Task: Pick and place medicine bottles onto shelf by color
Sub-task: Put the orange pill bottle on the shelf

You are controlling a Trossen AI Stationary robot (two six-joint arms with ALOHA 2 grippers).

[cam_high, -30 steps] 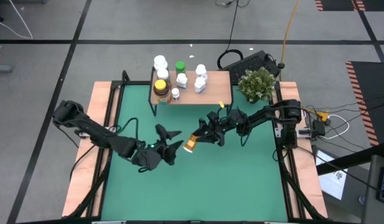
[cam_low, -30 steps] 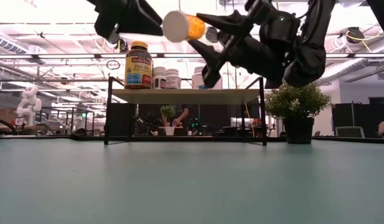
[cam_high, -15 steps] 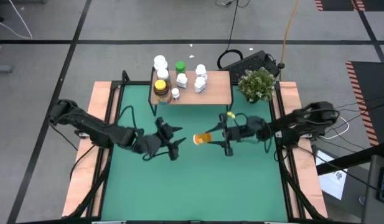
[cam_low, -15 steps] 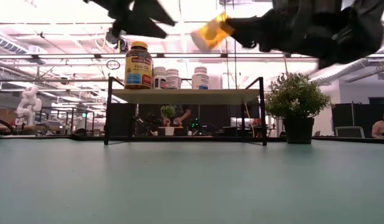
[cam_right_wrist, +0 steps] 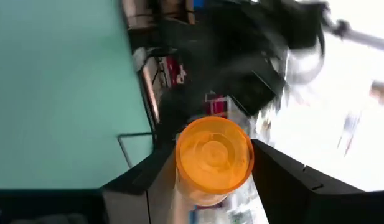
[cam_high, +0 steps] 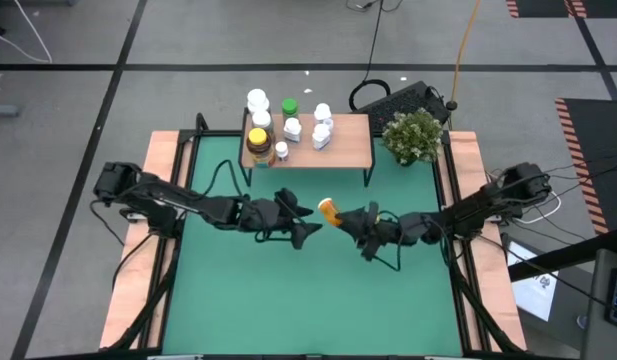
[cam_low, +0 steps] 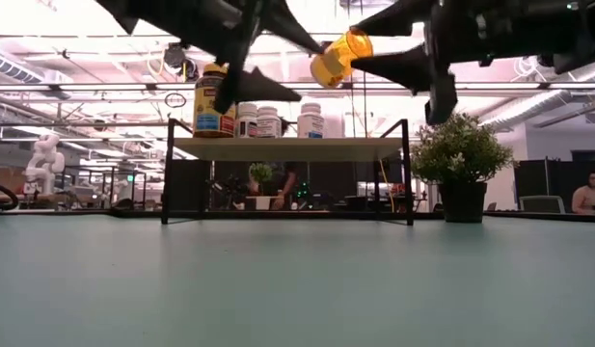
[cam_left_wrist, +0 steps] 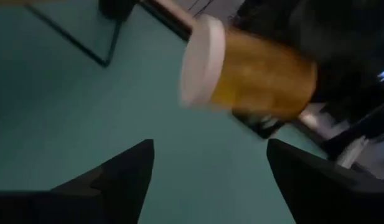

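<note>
An orange bottle (cam_high: 330,210) with a white cap (cam_left_wrist: 201,59) is in the air over the middle of the green table. My right gripper (cam_high: 350,216) is shut on it. My left gripper (cam_high: 306,220) is open and empty just to the left of the bottle, its fingers (cam_left_wrist: 126,171) standing apart below the cap. The shelf (cam_high: 338,145) stands on its black legs at the far edge. On its left half stand an amber bottle with a yellow lid (cam_high: 258,140), a green bottle (cam_high: 289,106) and several white bottles (cam_high: 321,128). My right gripper pinches the orange bottle's body near its base end (cam_right_wrist: 213,152) between its two fingers. The fingers come about level from the table's right and lie along the bottle. The bottle is lifted clear and tilted (cam_low: 340,56), its cap toward my left gripper.
A green potted plant (cam_high: 413,135) stands at the far right, beside the shelf. A dark keyboard-like object (cam_high: 403,98) lies behind it. The green mat (cam_high: 308,300) has free room on its near half, inside the wood edge (cam_high: 153,200).
My right gripper has drawn the orange bottle a little toward the table's right and far edges, and the bottle has turned about in the air. My left gripper has moved right toward the bottle and stays open.
</note>
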